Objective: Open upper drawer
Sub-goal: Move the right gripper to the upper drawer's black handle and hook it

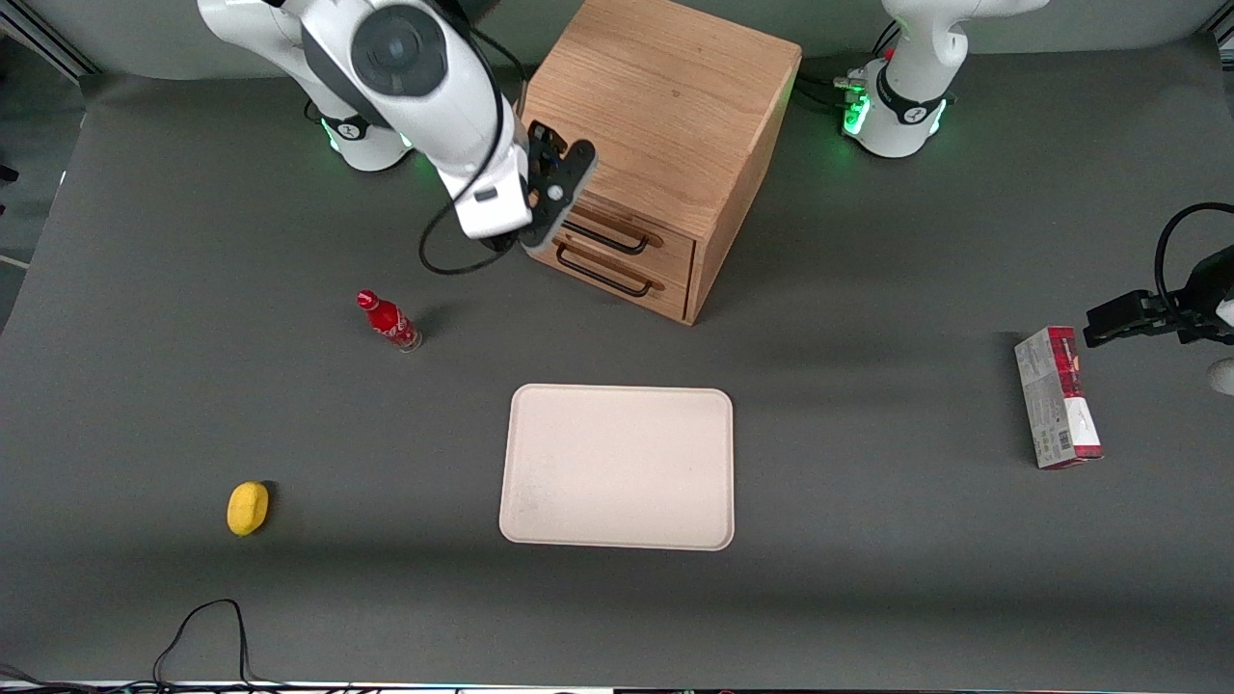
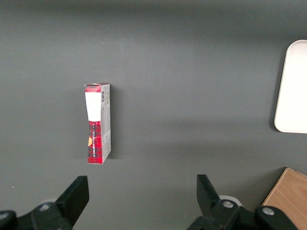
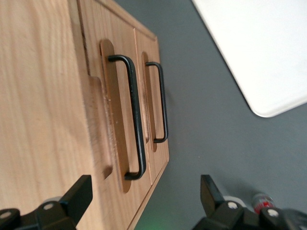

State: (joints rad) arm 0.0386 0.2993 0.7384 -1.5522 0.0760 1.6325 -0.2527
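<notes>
Oak upper drawer shut, pincer beside, spread

Upper drawer, light oak front, long black wire handle, shut flush, above matching bottom drawer

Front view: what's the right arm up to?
The right arm's gripper hangs open in front of the oak cabinet, close to the upper drawer's long black wire handle but not yet on it. Both the upper drawer and the bottom drawer look shut. A pale rectangular tray lies nearer the camera, untouched.
</notes>
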